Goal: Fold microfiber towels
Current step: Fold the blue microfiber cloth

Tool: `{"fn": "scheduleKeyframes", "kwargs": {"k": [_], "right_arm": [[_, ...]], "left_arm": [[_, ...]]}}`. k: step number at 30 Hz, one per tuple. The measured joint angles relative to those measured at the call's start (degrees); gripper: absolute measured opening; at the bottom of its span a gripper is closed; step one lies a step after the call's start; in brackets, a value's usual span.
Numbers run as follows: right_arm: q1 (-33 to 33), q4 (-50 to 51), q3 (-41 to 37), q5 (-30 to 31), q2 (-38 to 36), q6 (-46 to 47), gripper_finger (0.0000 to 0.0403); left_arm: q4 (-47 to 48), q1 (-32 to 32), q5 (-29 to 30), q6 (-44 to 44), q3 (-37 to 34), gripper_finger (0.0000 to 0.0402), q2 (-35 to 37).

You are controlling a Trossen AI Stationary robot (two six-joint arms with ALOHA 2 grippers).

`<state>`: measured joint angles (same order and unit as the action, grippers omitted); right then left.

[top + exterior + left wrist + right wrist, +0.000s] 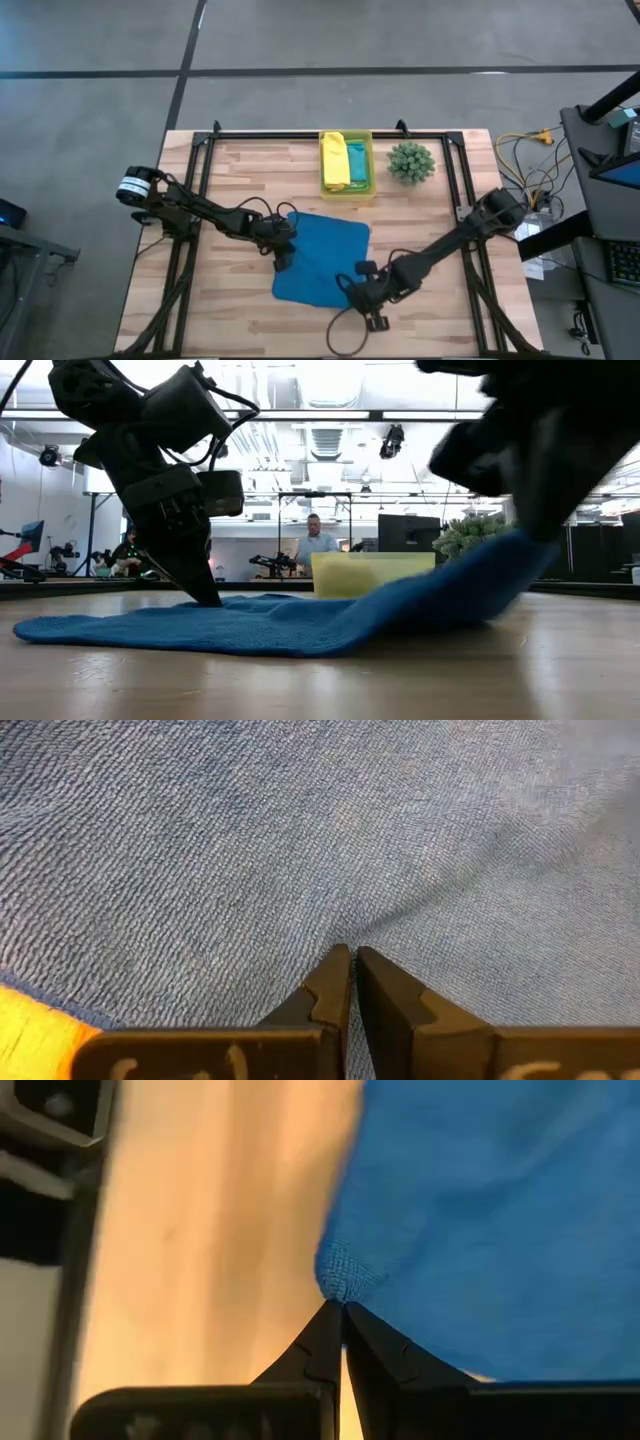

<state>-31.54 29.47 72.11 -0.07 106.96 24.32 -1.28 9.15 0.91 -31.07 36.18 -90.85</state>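
Note:
The royal blue towel [322, 258] lies spread on the wooden table's middle. My left gripper [283, 262] is shut on its left part and points down. My right gripper [352, 287] is shut on the towel's near right corner, which is raised off the table in the low view [505, 560]. The yellow towel [335, 160] and the teal towel [356, 160] lie in the bin [346, 190]. I cannot make out the lime green towel. My left gripper's shut fingertips [338, 965] meet the towel's surface [345, 935] from above, inside its left edge. Creases in the cloth run together at the tips. The towel lies flat on the table there [215, 605]. My right gripper pinches the towel's corner [343, 1277] between its two fingertips. The corner is bunched at the tips. That end of the towel is lifted and slopes down to the part that lies on the table [300, 625].
The translucent yellow-green bin stands at the table's far middle, and a small spiky green plant [411, 162] stands to its right. A dark frame [330, 132] runs along the far edge. Bare wood lies left and right of the towel. A person [317, 545] sits beyond the table.

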Motion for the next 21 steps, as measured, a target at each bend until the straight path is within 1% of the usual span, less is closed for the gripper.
{"fn": "scheduleKeyframes", "kwargs": {"k": [4,8,11,15,18,20,21], "right_arm": [[-2.49,-1.51,-0.93,-0.55,0.00,3.26,0.0008],[-4.18,-1.72,-0.98,-0.53,0.00,9.38,0.0008],[-5.13,-2.50,-1.05,0.21,-0.92,12.01,0.0013],[-5.64,-5.13,-1.66,1.09,-3.27,13.66,0.0042],[-5.58,-6.50,-2.06,1.74,-4.98,14.04,0.0068],[-5.23,-7.03,-2.08,5.20,-6.60,14.33,0.0081],[-5.20,-7.51,-2.32,8.06,-7.50,14.77,0.0085]], "left_arm": [[-0.01,0.00,0.00,0.00,0.00,0.0011,0.00],[-0.11,0.00,0.02,0.02,-0.02,0.0011,0.21],[0.53,0.00,0.83,1.56,0.14,0.0009,1.08],[-0.46,0.04,1.22,4.54,0.86,0.0001,3.69],[-0.74,0.02,1.24,4.99,1.22,0.0001,5.95],[-0.63,0.02,1.09,5.28,1.22,0.0001,7.76],[-1.15,0.02,0.35,5.54,1.25,0.0001,8.83]]}}
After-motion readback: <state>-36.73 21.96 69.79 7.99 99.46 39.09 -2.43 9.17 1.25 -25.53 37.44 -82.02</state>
